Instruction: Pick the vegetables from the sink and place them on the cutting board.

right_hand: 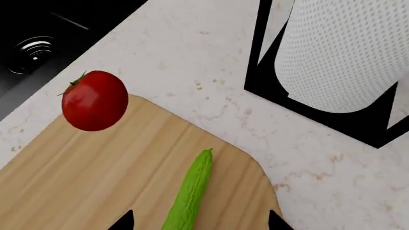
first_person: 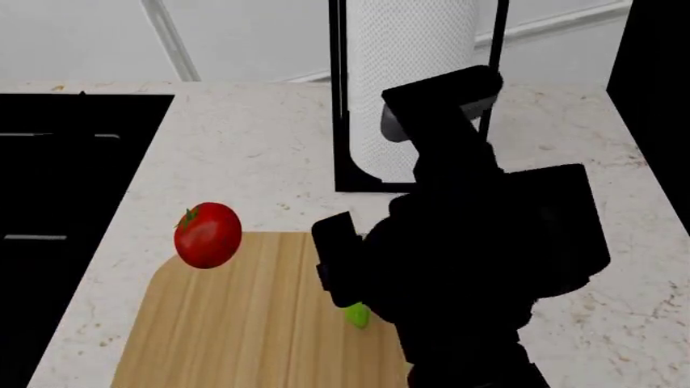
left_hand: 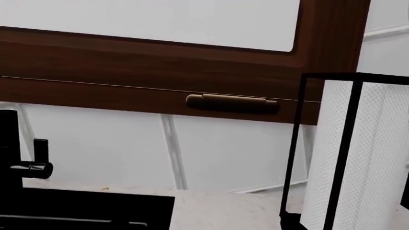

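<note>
1. The small round red tomato (right_hand: 95,100) with its green stem sat at the far corner of the light wooden cutting board (first_person: 232,323)
2. The long bumpy light-green vegetable (right_hand: 189,191) lay on the board between the right gripper's (right_hand: 199,221) spread fingertips; whether they touched it, I could not tell
3. The black sink basin (first_person: 60,186) looked empty
4. The left gripper was barely in view
5. Judged: placing nearly done; next, lift the right arm clear

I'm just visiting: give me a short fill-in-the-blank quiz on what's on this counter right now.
1. The tomato sits at a corner of the wooden ____.
2. The long bumpy vegetable lying on the cutting board is coloured ____.
3. The roll of paper towel stands inside a frame coloured ____.

Missing words: cutting board; green; black.
</note>
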Motion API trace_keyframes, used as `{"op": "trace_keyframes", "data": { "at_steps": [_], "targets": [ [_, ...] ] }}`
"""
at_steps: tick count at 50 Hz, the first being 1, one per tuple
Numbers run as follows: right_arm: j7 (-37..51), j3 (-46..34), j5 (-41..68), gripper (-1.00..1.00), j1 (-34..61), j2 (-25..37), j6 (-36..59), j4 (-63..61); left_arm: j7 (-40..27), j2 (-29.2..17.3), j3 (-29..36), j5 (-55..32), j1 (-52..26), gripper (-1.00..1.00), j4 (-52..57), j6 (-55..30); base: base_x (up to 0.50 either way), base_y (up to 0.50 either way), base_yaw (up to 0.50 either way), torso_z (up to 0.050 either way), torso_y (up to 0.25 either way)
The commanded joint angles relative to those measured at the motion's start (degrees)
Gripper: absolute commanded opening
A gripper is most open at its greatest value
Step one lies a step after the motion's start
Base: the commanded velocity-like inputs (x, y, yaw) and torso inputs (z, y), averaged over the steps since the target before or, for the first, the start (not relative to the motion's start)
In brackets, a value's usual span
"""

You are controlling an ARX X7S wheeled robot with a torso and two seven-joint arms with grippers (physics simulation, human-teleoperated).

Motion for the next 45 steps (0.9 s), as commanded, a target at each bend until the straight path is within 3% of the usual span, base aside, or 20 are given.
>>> {"op": "trace_keyframes", "data": {
  "at_steps": [1, 5, 6, 10, 12, 15, 19, 22, 24, 29, 39, 43, 45],
  "targets": [
    [0.00, 2.87, -9.88, 1.00, -8.47, -0.08, 0.00, -19.56, -2.54, -0.89, -0.74, -0.83, 2.48, 1.00, 5.96, -0.80, 0.00, 0.00, 0.00, 0.000, 0.000],
    [0.00, -0.12, -14.58, 1.00, -10.94, -0.08, 0.00, -27.82, -1.77, -0.35, -1.02, -0.71, 4.10, 1.00, 7.12, 1.58, 0.00, 0.00, 0.00, 0.000, 0.000],
    [0.00, -5.95, -20.56, 1.00, -11.46, -0.08, 0.00, -30.82, -1.43, -0.73, -0.03, 0.42, 4.78, 1.00, 7.79, 2.60, 0.00, 0.00, 0.00, 0.000, 0.000],
    [0.03, 1.32, -17.21, 1.00, -11.75, -0.08, 0.00, -38.80, -0.17, -1.90, 2.23, 4.06, 8.42, 1.00, 10.73, 6.98, 0.00, 0.00, 0.00, 0.000, 0.000],
    [2.62, 0.73, -16.43, 1.00, -13.14, -0.08, 0.00, -42.15, 0.63, -2.70, 3.36, 6.72, 9.94, 1.00, 11.42, 10.10, 0.00, 0.00, 0.00, 0.000, 0.000],
    [23.67, -0.28, 1.21, 1.00, -17.02, -0.08, 0.00, -49.72, 2.25, -3.12, 3.80, 9.17, 12.49, 1.00, 11.13, 14.67, 0.00, 0.00, 0.00, 0.000, 0.000],
    [45.25, 2.80, 22.28, 1.00, -19.57, -0.07, -0.01, -57.90, 3.12, -2.98, 3.54, 10.30, 13.95, 1.00, 12.09, 18.32, 0.00, 0.00, 0.00, 0.000, 0.000],
    [52.30, 4.24, 28.80, 1.00, -20.14, -0.04, -0.09, -61.10, 3.44, -3.52, 3.78, 11.89, 15.40, 1.00, 13.33, 20.48, 0.00, 0.00, 0.00, 0.000, 0.000],
    [59.16, 11.38, 41.29, 1.00, -22.32, -0.03, -4.27, -63.16, 4.00, -3.34, 3.12, 12.20, 16.34, 1.00, 13.66, 22.73, 0.00, 0.00, 0.00, 0.000, 0.000],
    [64.94, 19.00, 52.96, 1.00, -27.77, 0.11, -13.14, -64.61, 3.59, -2.59, 1.80, 10.65, 17.39, 1.00, 16.88, 24.58, 0.00, 0.00, 0.00, 0.000, 0.000],
    [70.16, 28.39, 64.24, 1.00, -30.24, 0.60, -15.18, -70.38, 2.03, -2.33, 1.12, 8.29, 19.51, 1.00, 24.04, 26.72, 0.00, 0.00, 0.00, 0.000, 0.000],
    [101.91, 34.12, 98.61, 1.00, -31.97, 14.08, -19.13, -70.36, -0.70, -5.40, -0.05, 4.83, 19.52, 1.00, 26.67, 27.85, 0.00, 0.00, 0.00, 0.000, 0.000],
    [109.61, 33.20, 113.34, 1.00, -32.39, 18.11, -22.27, -70.33, -4.72, -9.53, 1.41, 2.22, 19.46, 1.00, 26.70, 31.58, 0.00, 0.00, 0.00, 0.000, 0.000]
  ]
}}
